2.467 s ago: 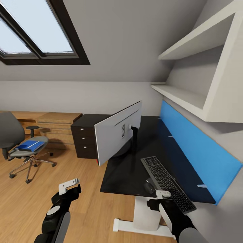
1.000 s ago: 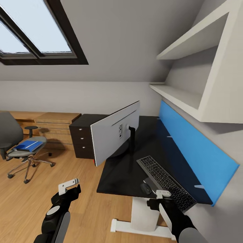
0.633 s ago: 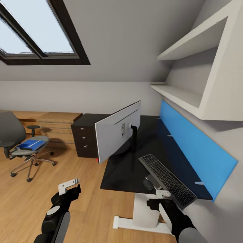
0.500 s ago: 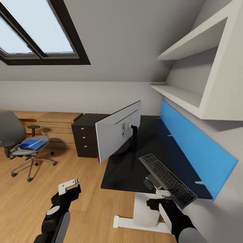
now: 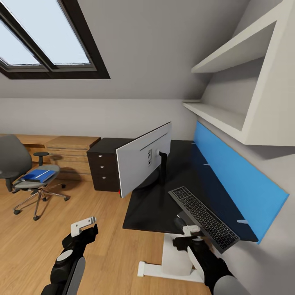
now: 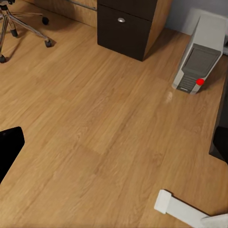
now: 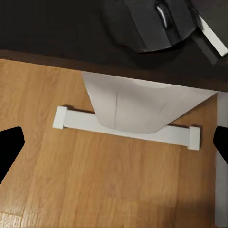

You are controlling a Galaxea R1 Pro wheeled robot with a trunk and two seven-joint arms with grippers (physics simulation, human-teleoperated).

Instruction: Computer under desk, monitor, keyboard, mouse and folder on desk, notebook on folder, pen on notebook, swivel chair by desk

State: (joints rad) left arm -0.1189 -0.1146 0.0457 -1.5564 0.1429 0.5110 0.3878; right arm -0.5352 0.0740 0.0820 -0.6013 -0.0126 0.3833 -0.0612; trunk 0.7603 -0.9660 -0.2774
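Beyond my right fingers spreads the large desk with its black top (image 5: pixel 155 205), white leg and blue back panel. On it, farther off than my right gripper (image 5: pixel 187 237), stands the wide monitor with a light-grey back (image 5: pixel 143 164) on a black stand, its back turned my way. Far across the light wood plank floor (image 6: pixel 95 123), well apart from my left gripper (image 5: pixel 84 226), sits the swivel chair with grey fabric seat and chrome spoked base (image 5: pixel 24 180). The flat bright-blue folder (image 5: pixel 37 175) lies on its seat. The boxy light-grey computer tower with a red dot on its darker face (image 6: pixel 199 57) stands on the floor ahead of my left fingers, beside the black drawer unit (image 6: pixel 128 26) at the desk's edge. The slim dark-grey keyboard with black keys (image 5: pixel 203 217) lies on the desk just past my right fingers, running along toward the monitor. The small rounded black mouse (image 7: pixel 149 21) rests on the desk top close above my right fingers, touching the keyboard's near side. My right fingers stand apart, holding nothing, their dark tips at either edge of my wrist view. My left fingers hover over bare floor; I cannot tell how wide they stand.
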